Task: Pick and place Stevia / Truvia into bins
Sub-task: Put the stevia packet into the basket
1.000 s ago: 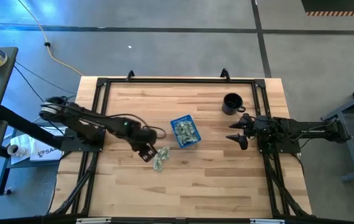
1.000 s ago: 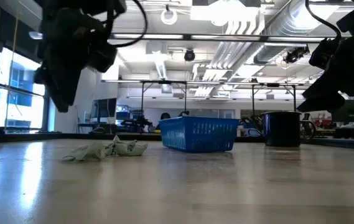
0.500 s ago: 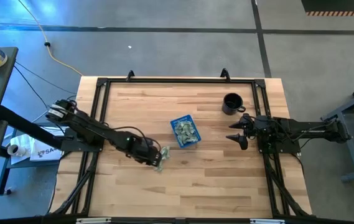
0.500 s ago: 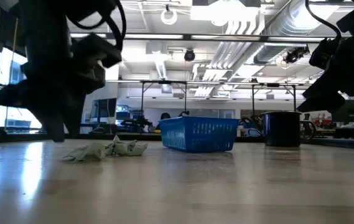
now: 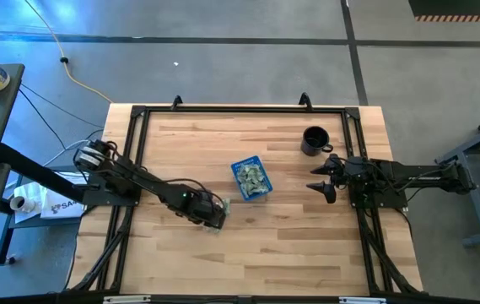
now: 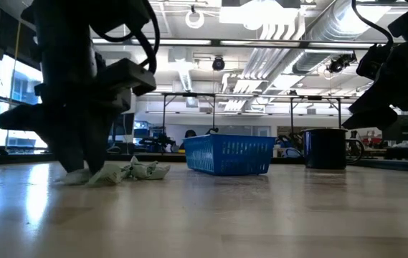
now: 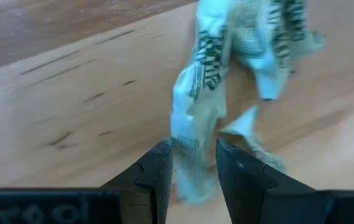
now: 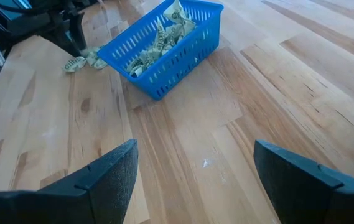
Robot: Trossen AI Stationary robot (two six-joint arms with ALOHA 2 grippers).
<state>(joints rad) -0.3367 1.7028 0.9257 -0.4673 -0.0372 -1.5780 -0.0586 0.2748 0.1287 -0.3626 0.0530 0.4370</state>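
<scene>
A: Where is the left pincer [image 7: 192, 163] now?

B: Down on the tabletop [image 5: 307, 245], left of the blue tray [image 5: 250, 178]. Its two fingers [image 7: 156, 171] stand a little apart, one on each side of a crumpled green and white packet [image 7: 195, 134]. It is not squeezing the packet yet, I think.

A: Where are the other packets?

B: A few loose packets [image 6: 133, 170] lie together on the wood right by it. The tray already has many inside.

A: What could go wrong?

B: The packets are bunched up, so it might grab two at once. Or the thin paper could slip out when it lifts.

A: And the right pincer [image 5: 324, 178]?

B: It waits at the right side near the black mug [image 5: 314, 140], fingers wide apart, holding nothing.
</scene>
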